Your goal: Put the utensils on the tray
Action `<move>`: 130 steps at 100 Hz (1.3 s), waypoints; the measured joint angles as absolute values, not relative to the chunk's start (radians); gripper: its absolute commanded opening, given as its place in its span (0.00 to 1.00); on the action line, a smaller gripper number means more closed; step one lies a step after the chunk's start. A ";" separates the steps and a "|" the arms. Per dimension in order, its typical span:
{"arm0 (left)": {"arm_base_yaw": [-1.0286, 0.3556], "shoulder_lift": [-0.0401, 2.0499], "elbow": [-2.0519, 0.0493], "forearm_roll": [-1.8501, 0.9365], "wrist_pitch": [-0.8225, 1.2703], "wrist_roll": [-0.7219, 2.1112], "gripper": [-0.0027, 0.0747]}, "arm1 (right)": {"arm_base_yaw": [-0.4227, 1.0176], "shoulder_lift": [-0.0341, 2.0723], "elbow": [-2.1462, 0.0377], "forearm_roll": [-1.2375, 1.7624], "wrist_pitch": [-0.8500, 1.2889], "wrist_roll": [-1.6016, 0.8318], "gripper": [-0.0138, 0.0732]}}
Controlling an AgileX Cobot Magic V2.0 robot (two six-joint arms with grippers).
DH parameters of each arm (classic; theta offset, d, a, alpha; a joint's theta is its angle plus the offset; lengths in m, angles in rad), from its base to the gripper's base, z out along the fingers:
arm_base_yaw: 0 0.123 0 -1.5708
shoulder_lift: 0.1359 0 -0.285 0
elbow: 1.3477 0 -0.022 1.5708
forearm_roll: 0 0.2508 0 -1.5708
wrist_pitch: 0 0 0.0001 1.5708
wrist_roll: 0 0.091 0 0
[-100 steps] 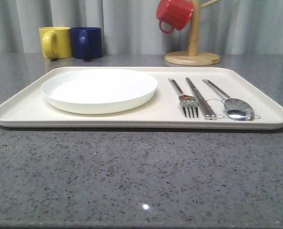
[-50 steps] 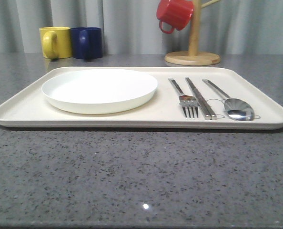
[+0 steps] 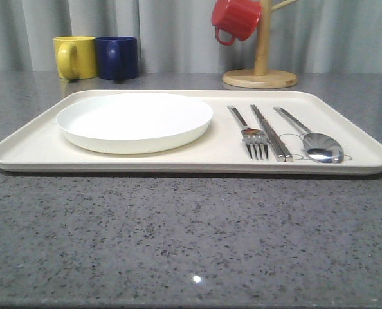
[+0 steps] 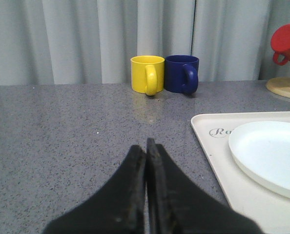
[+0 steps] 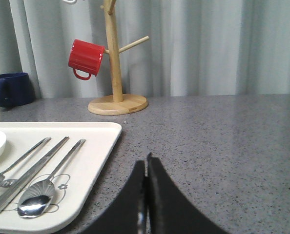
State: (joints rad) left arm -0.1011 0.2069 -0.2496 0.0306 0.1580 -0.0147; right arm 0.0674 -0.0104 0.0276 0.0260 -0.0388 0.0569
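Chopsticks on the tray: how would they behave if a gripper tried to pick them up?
The chopsticks look like polished metal, so probably stiff and slippery. They lie flat on the tray, which likely leaves little purchase. Being two loose sticks between the fork and spoon, they may separate or roll into those.

**Three low cameras, all facing the curtain**

The front camera sits low at the counter's near edge, looking across the tray (image 3: 36,151). Each wrist camera hovers just above the counter beside the tray's ends. All share the navy mug (image 3: 117,57) and mug tree (image 3: 260,58).
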 measured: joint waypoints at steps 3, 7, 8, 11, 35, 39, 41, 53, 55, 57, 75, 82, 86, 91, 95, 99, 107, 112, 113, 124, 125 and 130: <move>-0.101 0.188 -0.229 0.039 0.157 -0.017 0.01 | 0.067 -0.010 0.028 0.026 -0.039 0.057 0.08; -0.101 0.160 -0.208 0.046 0.157 -0.018 0.01 | 0.067 -0.010 0.028 0.026 -0.039 0.057 0.08; -0.101 0.155 -0.198 0.048 0.156 -0.018 0.01 | 0.067 -0.010 0.028 0.026 -0.039 0.057 0.08; -0.101 0.135 -0.180 0.050 0.156 -0.019 0.01 | 0.067 -0.010 0.028 0.026 -0.039 0.057 0.08; -0.101 -0.004 -0.035 0.056 0.118 -0.021 0.01 | 0.067 -0.010 0.028 0.026 -0.039 0.057 0.08; -0.101 -0.004 -0.014 0.058 0.113 -0.025 0.01 | 0.067 -0.010 0.028 0.026 -0.039 0.057 0.08; -0.101 -0.004 -0.006 0.058 0.111 -0.029 0.01 | 0.067 -0.010 0.028 0.026 -0.039 0.057 0.08; -0.101 -0.004 -0.004 0.061 0.084 -0.037 0.01 | 0.067 -0.010 0.028 0.026 -0.039 0.057 0.08; -0.101 -0.004 -0.004 0.061 0.080 -0.037 0.01 | 0.067 -0.010 0.028 0.026 -0.039 0.057 0.08; -0.101 -0.004 -0.004 0.061 0.073 -0.037 0.01 | 0.067 -0.010 0.028 0.026 -0.039 0.057 0.08; -0.101 -0.004 -0.004 0.064 0.041 -0.041 0.01 | 0.067 -0.010 0.028 0.026 -0.039 0.057 0.08; -0.101 -0.004 -0.004 0.066 0.036 -0.041 0.01 | 0.067 -0.010 0.028 0.026 -0.039 0.057 0.08; -0.101 -0.004 -0.004 0.066 0.036 -0.041 0.01 | 0.067 -0.010 0.028 0.026 -0.039 0.057 0.08; -0.101 -0.004 -0.004 0.066 0.034 -0.041 0.01 | 0.067 -0.010 0.028 0.026 -0.039 0.057 0.08; -0.101 -0.004 -0.004 0.066 0.034 -0.043 0.01 | 0.067 -0.010 0.028 0.026 -0.039 0.057 0.08; -0.101 -0.004 -0.004 0.066 0.034 -0.043 0.01 | 0.067 -0.010 0.028 0.026 -0.039 0.057 0.08; -0.101 -0.004 -0.004 0.068 0.034 -0.043 0.01 | 0.067 -0.010 0.028 0.026 -0.039 0.057 0.08; -0.101 -0.004 -0.004 0.068 0.032 -0.043 0.01 | 0.067 -0.010 0.028 0.026 -0.039 0.057 0.08; -0.101 -0.004 -0.004 0.068 0.032 -0.043 0.01 | 0.067 -0.010 0.028 0.026 -0.039 0.057 0.08; -0.101 -0.004 -0.004 0.068 0.032 -0.043 0.01 | 0.067 -0.010 0.028 0.026 -0.039 0.057 0.08; -0.101 -0.004 -0.004 0.068 0.032 -0.043 0.01 | 0.067 -0.010 0.028 0.026 -0.039 0.057 0.08; -0.101 -0.004 -0.004 0.068 0.032 -0.043 0.01 | 0.067 -0.010 0.028 0.026 -0.039 0.057 0.08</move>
